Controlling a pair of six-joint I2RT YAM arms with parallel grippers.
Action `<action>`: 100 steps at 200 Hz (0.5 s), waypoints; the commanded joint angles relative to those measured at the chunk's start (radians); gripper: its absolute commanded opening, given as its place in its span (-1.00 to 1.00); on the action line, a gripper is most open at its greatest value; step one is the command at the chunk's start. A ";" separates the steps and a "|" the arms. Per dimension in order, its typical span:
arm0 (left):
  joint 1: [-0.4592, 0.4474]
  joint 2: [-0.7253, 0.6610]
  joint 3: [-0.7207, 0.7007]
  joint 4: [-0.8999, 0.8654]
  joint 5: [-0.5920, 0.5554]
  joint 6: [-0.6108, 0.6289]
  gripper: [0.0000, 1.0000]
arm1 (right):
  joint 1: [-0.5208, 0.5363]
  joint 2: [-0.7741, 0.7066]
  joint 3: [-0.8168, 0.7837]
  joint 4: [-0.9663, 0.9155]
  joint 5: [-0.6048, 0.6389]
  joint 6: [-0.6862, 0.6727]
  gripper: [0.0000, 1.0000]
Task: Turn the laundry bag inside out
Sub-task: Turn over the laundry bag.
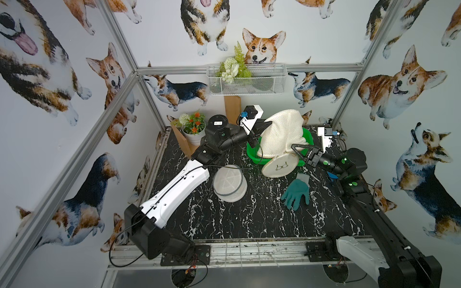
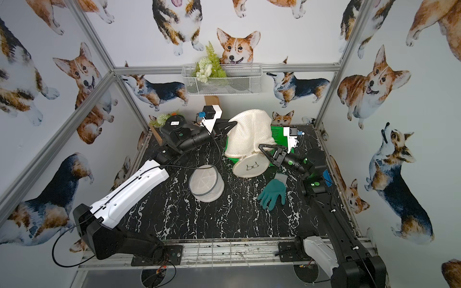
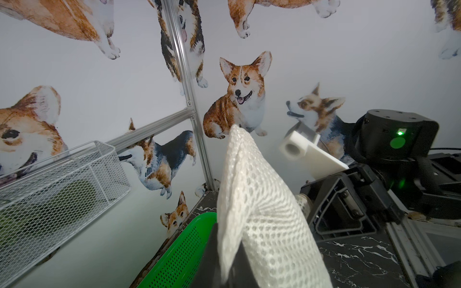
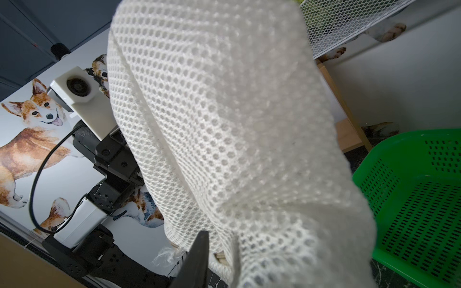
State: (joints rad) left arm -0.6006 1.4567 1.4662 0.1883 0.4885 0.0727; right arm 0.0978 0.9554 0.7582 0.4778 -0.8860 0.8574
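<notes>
The laundry bag (image 1: 282, 134) (image 2: 249, 136) is cream honeycomb mesh, lifted into a tent over the green basket in both top views. My left gripper (image 1: 267, 122) (image 2: 233, 124) is shut on the bag's upper left corner, and mesh hangs over its dark fingers (image 3: 212, 259) in the left wrist view. The bag (image 3: 262, 212) fills the middle of that view. My right gripper (image 1: 294, 147) (image 2: 261, 147) is closing on the bag's lower right edge. In the right wrist view the bag (image 4: 224, 124) fills most of the picture, and the right gripper (image 4: 219, 251) is closing on a fold at its hem.
A green perforated basket (image 1: 253, 155) sits under the bag. A round cream panel with a bra drawing (image 1: 279, 167) leans at its front. A round mesh pouch (image 1: 228, 184) and a teal glove (image 1: 296, 190) lie on the black marble table. A flower pot (image 1: 193, 128) and a wire basket (image 1: 247, 81) are at the back.
</notes>
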 commanded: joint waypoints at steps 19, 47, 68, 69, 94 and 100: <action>0.002 0.008 0.025 -0.076 -0.179 -0.070 -0.05 | 0.002 -0.027 0.006 -0.001 -0.012 0.005 -1.00; 0.002 -0.004 0.037 -0.196 -0.368 -0.081 0.47 | 0.002 -0.013 0.115 -0.276 0.117 -0.027 -1.00; 0.010 -0.027 0.030 -0.268 -0.529 -0.099 0.73 | 0.002 -0.006 0.172 -0.385 0.223 -0.018 -1.00; 0.010 -0.028 0.031 -0.272 -0.535 -0.099 0.73 | 0.002 -0.006 0.173 -0.386 0.225 -0.016 -1.00; -0.003 -0.036 0.034 -0.286 -0.557 -0.090 0.77 | 0.002 -0.005 0.182 -0.359 0.259 0.016 -1.00; -0.011 -0.038 0.032 -0.273 -0.522 -0.079 0.75 | 0.002 -0.001 0.186 -0.358 0.260 0.015 -1.00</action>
State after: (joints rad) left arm -0.5934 1.4281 1.4948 -0.0643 0.0097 -0.0101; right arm 0.0982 0.9493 0.9249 0.1528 -0.6956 0.8543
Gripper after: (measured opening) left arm 0.887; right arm 0.071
